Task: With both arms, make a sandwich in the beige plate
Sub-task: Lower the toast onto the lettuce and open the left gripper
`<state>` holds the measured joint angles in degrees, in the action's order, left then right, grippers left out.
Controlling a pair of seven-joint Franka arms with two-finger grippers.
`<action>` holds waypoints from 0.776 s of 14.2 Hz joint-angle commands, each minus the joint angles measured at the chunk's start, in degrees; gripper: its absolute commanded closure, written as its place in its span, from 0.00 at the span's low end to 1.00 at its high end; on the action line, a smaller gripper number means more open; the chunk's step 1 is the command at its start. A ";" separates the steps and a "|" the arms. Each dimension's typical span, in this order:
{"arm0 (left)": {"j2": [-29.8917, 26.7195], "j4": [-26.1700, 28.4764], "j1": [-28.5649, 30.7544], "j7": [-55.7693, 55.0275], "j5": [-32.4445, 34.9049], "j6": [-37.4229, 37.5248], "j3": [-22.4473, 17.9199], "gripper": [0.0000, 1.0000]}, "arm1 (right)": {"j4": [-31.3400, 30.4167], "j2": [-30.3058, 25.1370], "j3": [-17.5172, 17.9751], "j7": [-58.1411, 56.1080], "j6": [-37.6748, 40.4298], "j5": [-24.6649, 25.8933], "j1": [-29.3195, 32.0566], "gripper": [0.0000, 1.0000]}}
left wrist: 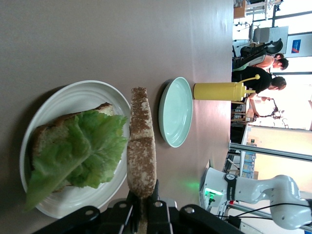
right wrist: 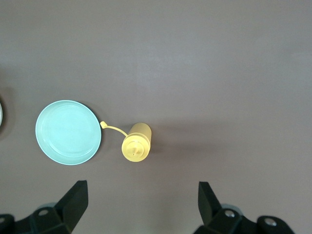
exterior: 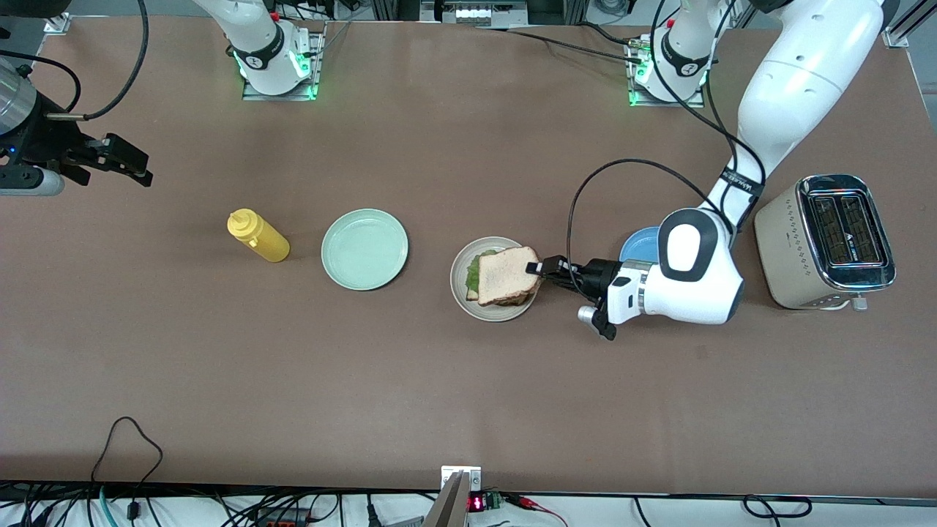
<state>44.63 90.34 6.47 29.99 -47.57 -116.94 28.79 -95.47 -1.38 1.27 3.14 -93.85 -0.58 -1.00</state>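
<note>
The beige plate (exterior: 461, 289) sits mid-table and holds a bottom toast slice with a green lettuce leaf (exterior: 474, 272) on it. My left gripper (exterior: 538, 266) is shut on the edge of a second toast slice (exterior: 506, 275) and holds it over the lettuce and plate. In the left wrist view the held toast slice (left wrist: 141, 146) shows edge-on between my fingers, beside the lettuce (left wrist: 80, 152) on the beige plate (left wrist: 92, 92). My right gripper (exterior: 130, 162) is open and empty, up in the air at the right arm's end of the table; it waits.
A mint-green plate (exterior: 364, 249) and a yellow squeeze bottle (exterior: 258, 235) stand toward the right arm's end. A blue plate (exterior: 638, 243) lies partly under the left arm. A toaster (exterior: 825, 239) stands at the left arm's end.
</note>
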 commanded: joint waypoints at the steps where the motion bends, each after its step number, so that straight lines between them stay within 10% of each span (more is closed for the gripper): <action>1: 0.19 2.99 0.12 7.69 -4.62 -2.75 0.22 1.00 | 0.55 -0.38 -0.04 -0.32 1.04 -1.27 0.56 0.00; 7: 4.05 4.49 0.30 13.43 -5.34 -5.40 0.13 0.99 | 0.46 -0.38 -0.40 -0.32 0.95 -1.35 0.92 0.00; 9: 4.41 4.49 0.03 12.91 -5.34 -6.28 0.13 0.64 | 0.46 -0.29 -0.40 -0.32 0.95 -1.35 0.92 0.00; 11: 3.89 4.23 0.38 13.34 -4.47 -6.28 -0.13 0.00 | 0.46 -0.29 -0.40 -0.32 0.95 -1.35 0.92 0.00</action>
<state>49.19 94.60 6.57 41.65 -51.12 -122.74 28.65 -95.47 -1.37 0.55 3.14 -93.79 -0.92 -0.81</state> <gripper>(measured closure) 0.819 0.000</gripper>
